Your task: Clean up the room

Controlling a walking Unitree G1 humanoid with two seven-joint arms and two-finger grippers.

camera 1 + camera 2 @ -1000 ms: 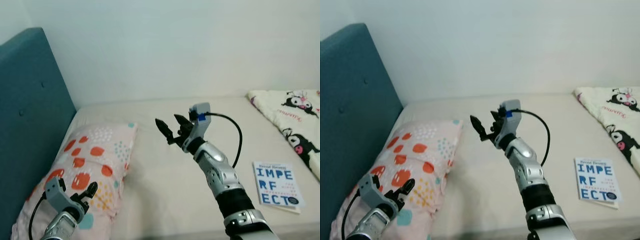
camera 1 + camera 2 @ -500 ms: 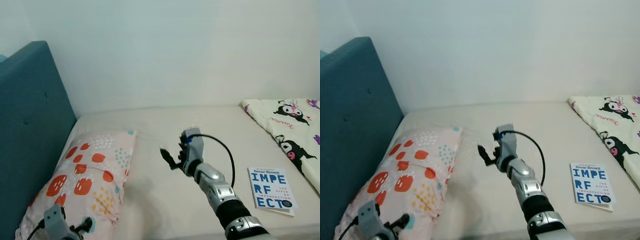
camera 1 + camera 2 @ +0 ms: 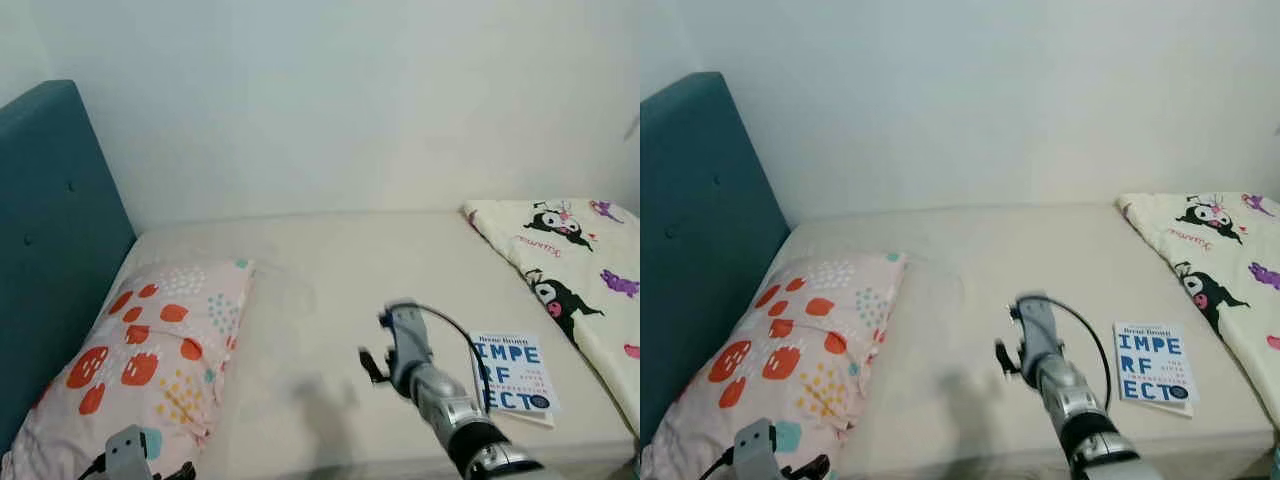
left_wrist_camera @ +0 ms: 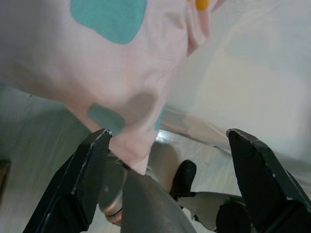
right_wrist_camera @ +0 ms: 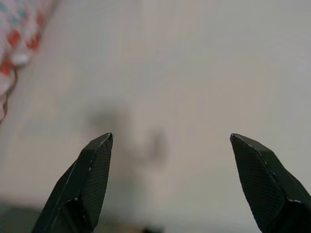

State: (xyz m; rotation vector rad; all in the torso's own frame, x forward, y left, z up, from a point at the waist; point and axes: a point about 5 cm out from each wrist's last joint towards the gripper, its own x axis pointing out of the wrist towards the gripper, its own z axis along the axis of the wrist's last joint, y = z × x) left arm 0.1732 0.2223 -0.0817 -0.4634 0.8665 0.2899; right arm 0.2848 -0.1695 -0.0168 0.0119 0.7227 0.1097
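The pillow (image 3: 150,345) left of the right gripper (image 3: 372,365) is pale pink with red, orange, yellow and teal spots. The book (image 3: 512,372) on its right is white with bold blue letters. Beyond it, the blanket (image 3: 560,270) is cream with black-and-white cartoon figures. The headboard (image 3: 50,230) is teal, the sheet (image 3: 340,270) beige, the wall (image 3: 330,100) white.

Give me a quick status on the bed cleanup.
Right gripper open, empty, low over bare sheet. Left gripper open at pillow's near corner. Book untouched beside right arm. Nothing in the way.
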